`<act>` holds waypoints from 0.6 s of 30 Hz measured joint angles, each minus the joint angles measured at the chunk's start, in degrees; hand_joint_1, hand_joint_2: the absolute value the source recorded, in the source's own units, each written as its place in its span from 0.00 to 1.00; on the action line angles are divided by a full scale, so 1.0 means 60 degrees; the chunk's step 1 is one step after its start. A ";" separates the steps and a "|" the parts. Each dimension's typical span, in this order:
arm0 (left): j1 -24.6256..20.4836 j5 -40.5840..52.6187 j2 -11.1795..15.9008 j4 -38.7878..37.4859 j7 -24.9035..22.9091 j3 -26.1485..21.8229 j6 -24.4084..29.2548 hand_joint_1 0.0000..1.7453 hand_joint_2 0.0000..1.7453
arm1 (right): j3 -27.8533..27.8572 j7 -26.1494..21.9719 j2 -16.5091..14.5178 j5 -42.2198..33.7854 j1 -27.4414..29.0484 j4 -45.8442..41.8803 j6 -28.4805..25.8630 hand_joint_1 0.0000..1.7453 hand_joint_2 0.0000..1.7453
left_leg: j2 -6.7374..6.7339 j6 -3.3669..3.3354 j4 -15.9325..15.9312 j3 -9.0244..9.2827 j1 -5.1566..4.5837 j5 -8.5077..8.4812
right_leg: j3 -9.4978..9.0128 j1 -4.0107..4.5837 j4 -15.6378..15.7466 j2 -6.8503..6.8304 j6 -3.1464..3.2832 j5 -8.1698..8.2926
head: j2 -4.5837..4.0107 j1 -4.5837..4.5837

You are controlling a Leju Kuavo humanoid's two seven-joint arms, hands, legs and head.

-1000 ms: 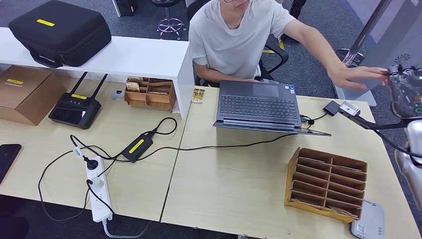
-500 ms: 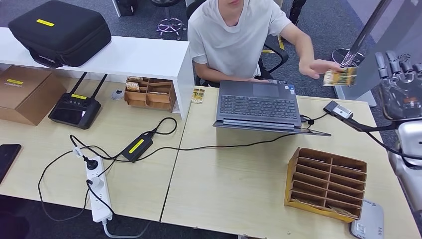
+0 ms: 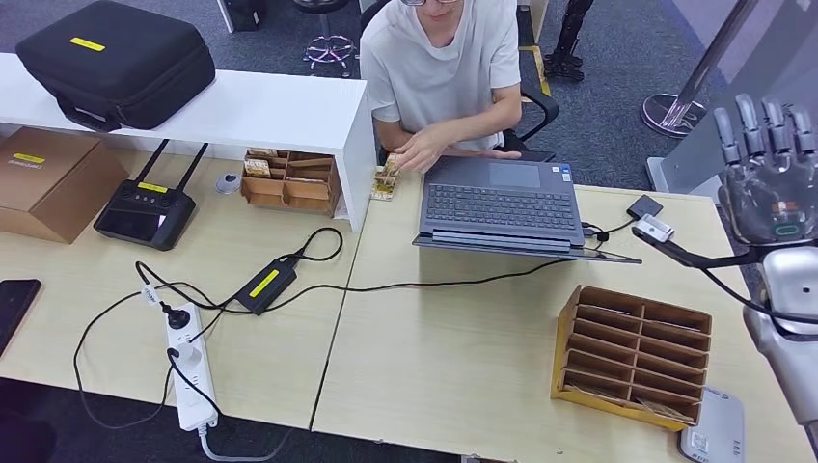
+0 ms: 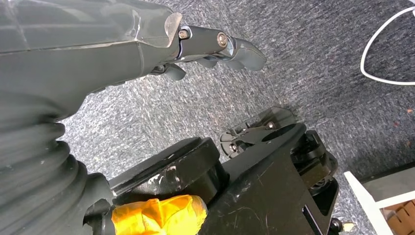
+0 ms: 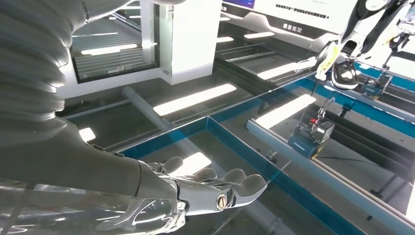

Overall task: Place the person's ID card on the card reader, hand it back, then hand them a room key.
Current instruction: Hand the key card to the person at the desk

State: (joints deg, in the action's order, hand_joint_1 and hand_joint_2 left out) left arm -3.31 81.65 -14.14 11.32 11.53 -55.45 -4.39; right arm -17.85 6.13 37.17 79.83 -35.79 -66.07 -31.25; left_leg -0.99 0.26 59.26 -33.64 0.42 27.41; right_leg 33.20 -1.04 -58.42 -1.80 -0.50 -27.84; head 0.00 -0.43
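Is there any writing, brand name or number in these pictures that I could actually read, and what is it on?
None reads clearly.
Yellow label on the black case: too small.
Yellow label on the cardboard box: blurred.
Yellow label on the power adapter: too small.
Stickers on the laptop: too small.
Label on the card reader: blurred.
Dark line of print on the white wall panel, right wrist view: blurred.

- The left robot hand (image 4: 215, 46) comes in over grey carpet (image 4: 303, 63); it holds nothing, and its grey thumb and darker fingers (image 4: 171, 71) are lightly curled.
- A white cable (image 4: 379, 58) loops across the carpet at one corner.
- A white furniture edge (image 4: 374, 203) with a brown slotted box (image 4: 401, 218) sits at another corner.
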 joint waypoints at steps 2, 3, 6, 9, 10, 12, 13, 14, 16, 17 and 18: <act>0.0000 -0.0045 0.0000 -0.0001 -0.0047 0.0000 0.0029 0.00 1.00 | 0.0097 -0.0026 0.0035 -0.0069 0.0332 -0.0347 -0.0127 0.00 1.00 | 0.0005 0.0000 0.0001 0.0000 0.0001 0.0000 | 0.0000 0.0001 0.0002 -0.0004 0.0000 0.0000 | 0.0000 0.0000; 0.0001 -0.0072 0.0000 -0.0002 -0.0067 0.0000 0.0040 0.00 1.00 | 0.0189 -0.0031 0.0057 -0.0126 0.0592 -0.0589 -0.0210 0.00 1.00 | 0.0010 0.0000 0.0001 0.0000 0.0001 0.0000 | 0.0000 0.0002 0.0003 -0.0010 0.0000 -0.0001 | 0.0000 0.0000; 0.0007 -0.0166 -0.0002 -0.0004 -0.0103 0.0000 0.0097 0.00 1.00 | 0.0694 -0.0054 0.0128 -0.0401 0.1714 -0.1591 -0.0551 0.00 1.00 | 0.0038 0.0000 0.0000 -0.0007 0.0007 0.0002 | -0.0001 0.0003 0.0005 -0.0034 -0.0006 -0.0008 | 0.0000 0.0000; 0.0015 -0.0271 -0.0006 -0.0004 -0.0154 -0.0004 0.0160 0.00 1.00 | 0.1440 -0.0196 0.0142 -0.0658 0.3154 -0.2841 -0.0882 0.00 1.00 | 0.0058 -0.0008 -0.0001 -0.0018 0.0009 0.0010 | -0.0001 0.0003 0.0006 -0.0050 -0.0010 -0.0020 | 0.0000 0.0001; 0.0018 -0.0301 -0.0008 -0.0004 -0.0165 -0.0006 0.0177 0.00 1.00 | 0.1682 -0.0263 0.0140 -0.0705 0.3638 -0.3249 -0.0948 0.00 1.00 | 0.0060 -0.0011 -0.0002 -0.0020 0.0009 0.0013 | 0.0000 0.0002 0.0006 -0.0053 -0.0011 -0.0023 | 0.0000 0.0001; 0.0023 -0.0370 -0.0010 -0.0004 -0.0181 -0.0014 0.0208 0.00 1.00 | 0.2119 -0.0420 0.0121 -0.0774 0.4493 -0.4032 -0.1046 0.00 1.00 | 0.0058 -0.0010 -0.0003 -0.0020 0.0009 0.0018 | 0.0001 0.0002 0.0006 -0.0051 -0.0010 -0.0026 | 0.0000 0.0000; 0.0024 -0.0408 -0.0012 -0.0004 -0.0189 -0.0021 0.0223 0.00 1.00 | 0.2298 -0.0495 0.0102 -0.0802 0.4881 -0.4374 -0.1087 0.00 1.00 | 0.0057 -0.0007 -0.0003 -0.0018 0.0009 0.0020 | 0.0002 0.0002 0.0007 -0.0050 -0.0008 -0.0028 | 0.0000 0.0000; 0.0026 -0.0449 -0.0013 -0.0004 -0.0200 -0.0033 0.0236 0.00 1.00 | 0.2478 -0.0575 0.0072 -0.0821 0.5269 -0.4759 -0.1147 0.00 1.00 | 0.0057 -0.0004 -0.0003 -0.0017 0.0009 0.0023 | 0.0002 0.0002 0.0007 -0.0050 -0.0007 -0.0030 | 0.0000 0.0000; 0.0032 -0.0533 -0.0019 -0.0004 -0.0233 -0.0066 0.0264 0.00 1.00 | 0.2802 -0.0694 -0.0018 -0.0824 0.6048 -0.5517 -0.1276 0.00 1.00 | 0.0058 -0.0002 -0.0003 -0.0017 0.0009 0.0025 | 0.0002 0.0003 0.0007 -0.0052 -0.0005 -0.0034 | 0.0000 0.0001; 0.0035 -0.0575 -0.0023 -0.0004 -0.0248 -0.0081 0.0280 0.00 1.00 | 0.2957 -0.0736 -0.0079 -0.0822 0.6430 -0.5902 -0.1333 0.00 1.00 | 0.0058 -0.0002 -0.0004 -0.0017 0.0009 0.0025 | 0.0002 0.0003 0.0007 -0.0052 -0.0005 -0.0034 | 0.0000 0.0001; 0.0039 -0.0615 -0.0030 -0.0004 -0.0258 -0.0094 0.0300 0.00 1.00 | 0.3104 -0.0766 -0.0143 -0.0823 0.6794 -0.6240 -0.1368 0.00 1.00 | 0.0057 -0.0001 -0.0004 -0.0016 0.0009 0.0026 | 0.0002 0.0003 0.0007 -0.0051 -0.0005 -0.0034 | 0.0000 0.0001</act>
State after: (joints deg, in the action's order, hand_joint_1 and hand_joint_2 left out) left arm -3.08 77.96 -14.32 11.30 9.99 -56.01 -2.59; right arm 0.78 1.53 36.31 74.89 4.97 -103.52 -39.46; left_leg -0.65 0.25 59.24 -33.73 0.47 27.57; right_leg 33.21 -1.03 -58.38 -2.11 -0.53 -28.05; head 0.00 -0.43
